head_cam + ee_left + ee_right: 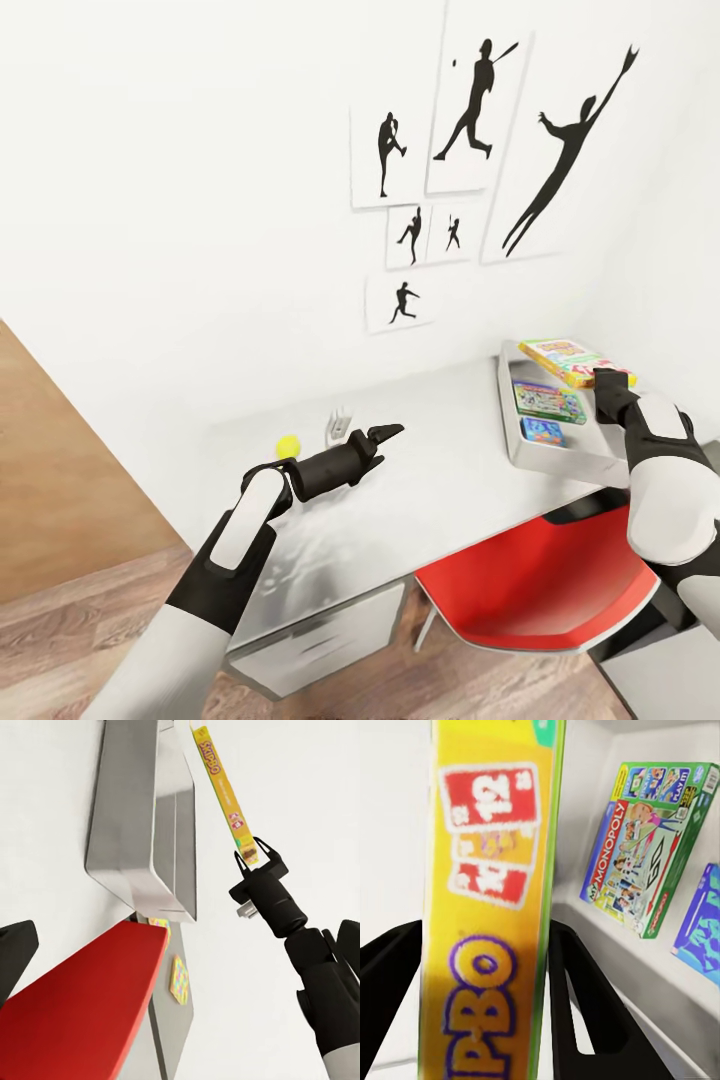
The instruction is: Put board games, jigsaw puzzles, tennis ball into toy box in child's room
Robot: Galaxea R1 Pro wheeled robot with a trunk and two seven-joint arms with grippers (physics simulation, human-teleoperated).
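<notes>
Flat yellow game box point(568, 358) pinched by right hand point(607, 378) over grey toy box point(560, 458), left hand point(388, 432) wide open.

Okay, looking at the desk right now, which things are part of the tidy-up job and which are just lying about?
Job:
- toy box
- yellow game box, held in the right gripper over the bin
- green game box and blue game box, inside it
- tennis ball on the desk
- puzzle sheet

Lying about:
- red chair
- wall pictures

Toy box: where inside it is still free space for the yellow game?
The toy box has bare floor at its far end, under the yellow game in the right hand. The near end is crowded by the green game and blue game.
</notes>
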